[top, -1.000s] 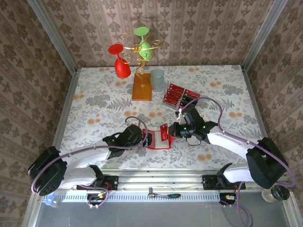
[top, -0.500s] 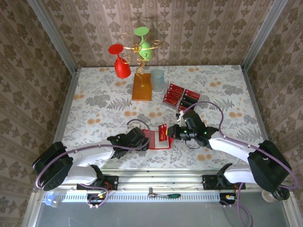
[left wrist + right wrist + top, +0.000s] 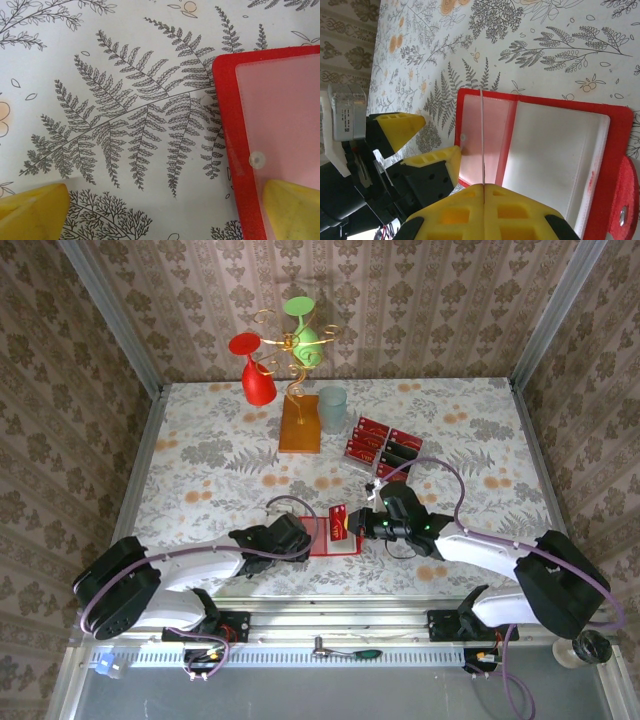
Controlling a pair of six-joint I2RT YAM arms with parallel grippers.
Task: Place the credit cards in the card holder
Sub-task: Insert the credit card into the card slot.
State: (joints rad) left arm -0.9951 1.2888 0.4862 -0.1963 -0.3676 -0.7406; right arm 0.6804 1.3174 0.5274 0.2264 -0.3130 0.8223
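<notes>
The card holder (image 3: 340, 543) lies on the table (image 3: 200, 455) between the left gripper (image 3: 308, 533) and right gripper (image 3: 351, 522), the credit cards (image 3: 368, 443) behind it.

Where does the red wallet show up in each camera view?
Top external: wallet lies open, low centre of the picture.
Left wrist: right side, red rim around a pale inside.
Right wrist: centre to right, spread open.
Shared landmark: the round stud near its rim, in both wrist views.

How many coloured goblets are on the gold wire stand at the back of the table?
2. The red goblet is on the left side of the stand; the green goblet is on its right. No hidden one is apparent.
</notes>
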